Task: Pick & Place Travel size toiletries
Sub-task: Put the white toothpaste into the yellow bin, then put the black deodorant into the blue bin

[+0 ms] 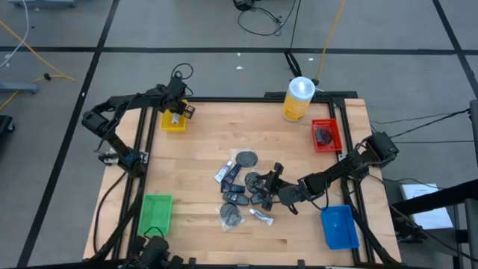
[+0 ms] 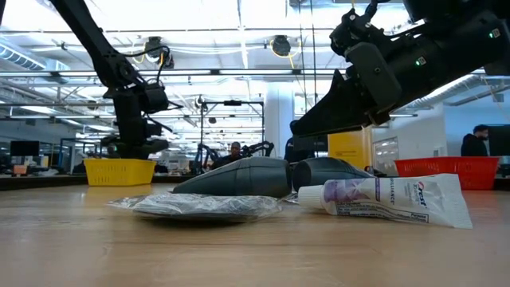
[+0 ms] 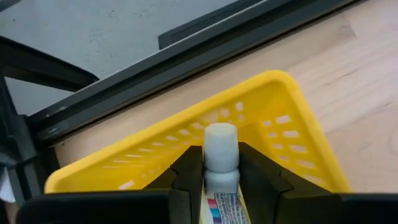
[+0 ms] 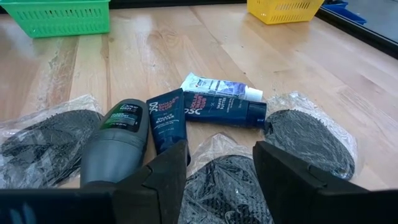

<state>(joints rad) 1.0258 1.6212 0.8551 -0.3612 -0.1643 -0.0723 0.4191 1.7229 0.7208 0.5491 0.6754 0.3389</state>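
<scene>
Low view: nearest lies a white toothpaste tube with a white cap [image 2: 390, 199], and beside it a dark grey round disc in clear wrap [image 2: 199, 206]. Behind these lie two grey oblong deodorant sticks [image 2: 239, 177] on the wooden table [image 2: 255, 247]. This heap of travel toiletries [image 1: 243, 190] lies mid-table, well apart from the yellow perforated plastic tray [image 1: 173, 121] at the far left corner.

The right gripper [image 4: 217, 168] hovers low over the heap, its fingers spread apart and holding nothing, with a wrapped dark disc [image 4: 227, 186] between them. Just beyond it lie two navy flat tubes [image 4: 199, 115] and a white and blue tube [image 4: 217, 86].

Farther off, the left gripper [image 3: 217, 177] hangs above the yellow tray, clenched on a small white-capped tube [image 3: 221, 155].
</scene>
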